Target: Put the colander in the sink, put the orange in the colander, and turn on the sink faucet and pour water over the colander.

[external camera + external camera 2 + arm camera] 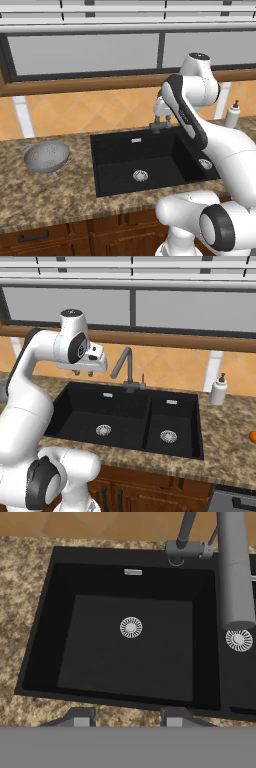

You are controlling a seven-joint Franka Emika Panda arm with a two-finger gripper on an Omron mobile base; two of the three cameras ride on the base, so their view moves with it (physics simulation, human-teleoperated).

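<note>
Even, bright rendered light, faint soft shadows, no glare, all 3 views slightly soft

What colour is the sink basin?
Black, with round silver drains. The sink shows best in the hand view.

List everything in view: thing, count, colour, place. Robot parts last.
colander: 1, grey, on the counter left of the sink
sink: 1, black, two basins, set in the counter
drains: 2, silver, one per basin
faucet: 1, dark grey, behind the sink
soap bottle: 1, white, counter right of the sink
orange: 1, orange, counter far right, cut by the frame edge
counter: 1, speckled brown
gripper: 1, white, above the large basin, jaws open and empty
</note>
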